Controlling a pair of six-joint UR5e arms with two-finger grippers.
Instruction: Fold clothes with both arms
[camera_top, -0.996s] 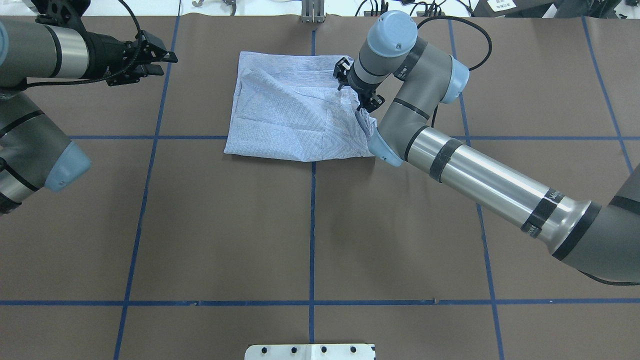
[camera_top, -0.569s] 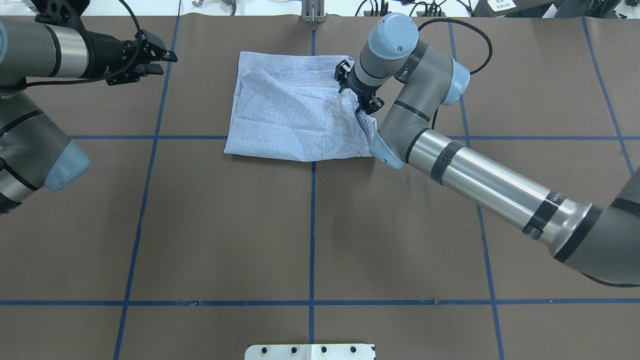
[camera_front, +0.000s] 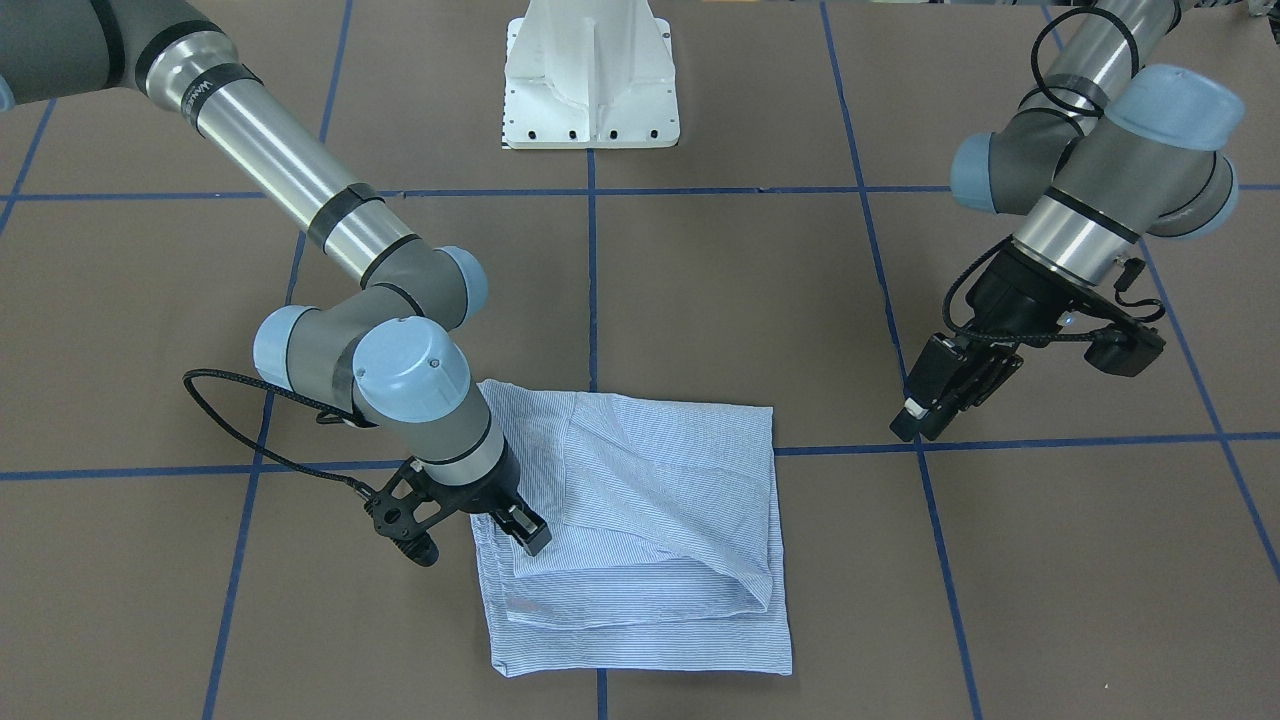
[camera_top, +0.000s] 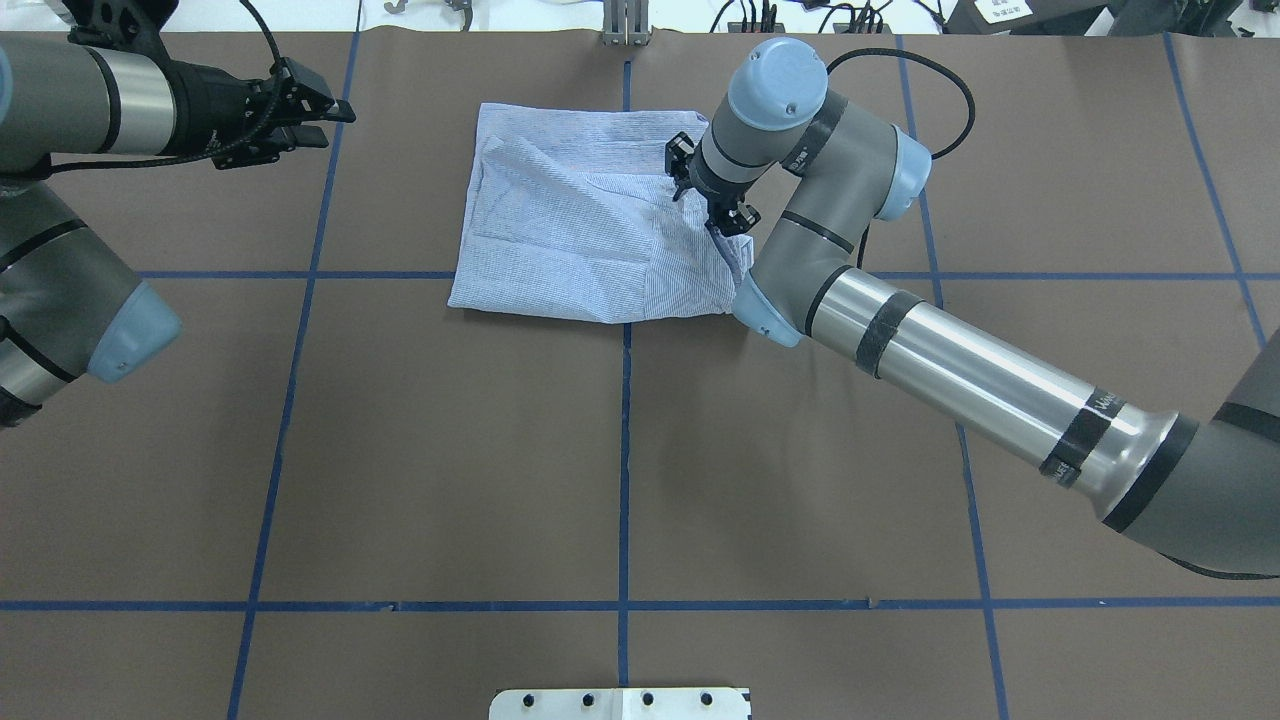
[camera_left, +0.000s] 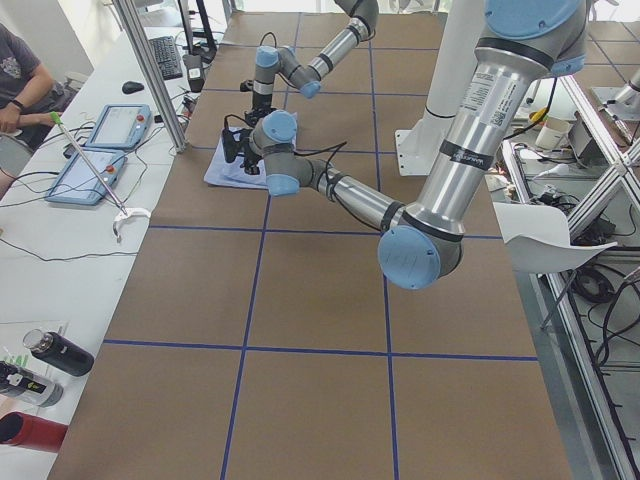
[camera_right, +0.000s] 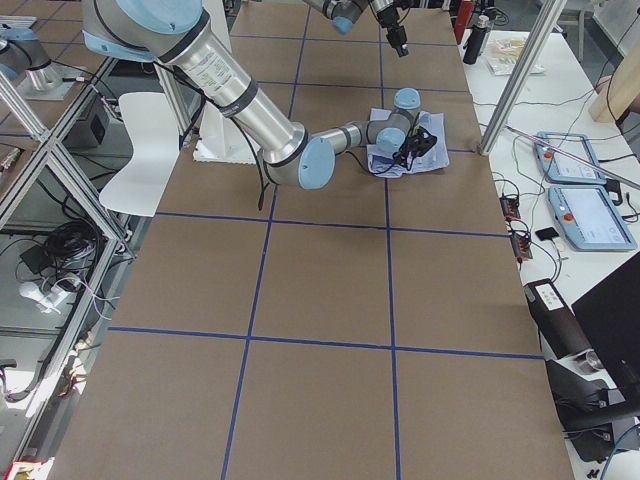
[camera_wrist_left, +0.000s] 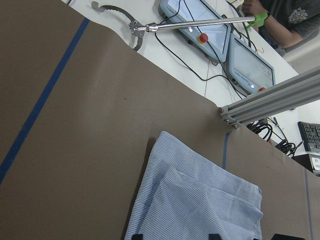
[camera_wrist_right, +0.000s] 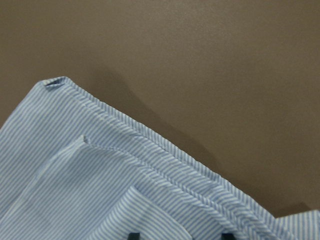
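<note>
The light blue-and-white striped shirt (camera_top: 580, 230) (camera_front: 650, 520) lies folded into a rough square on the brown table, at its far middle. My right gripper (camera_top: 712, 205) (camera_front: 515, 530) stands low over the shirt's right edge, pointing down. In the right wrist view its fingertips (camera_wrist_right: 132, 235) are spread apart over layered hems of the shirt (camera_wrist_right: 100, 190), so it is open. My left gripper (camera_top: 320, 118) (camera_front: 918, 420) hangs open above bare table, well to the left of the shirt. Its wrist view looks across at the shirt (camera_wrist_left: 200, 200).
The white pedestal base (camera_front: 590, 80) stands at the near middle edge. Blue tape lines (camera_top: 625, 450) grid the brown table. Beyond the far edge are an aluminium post (camera_wrist_left: 270, 102), two touch panels (camera_wrist_left: 200, 30), a long grabber tool (camera_wrist_left: 190, 22) and a seated person (camera_wrist_left: 287, 20).
The right wrist has shifted slightly left and toward the near edge over the shirt's right side. The left arm and the shirt look the same.
</note>
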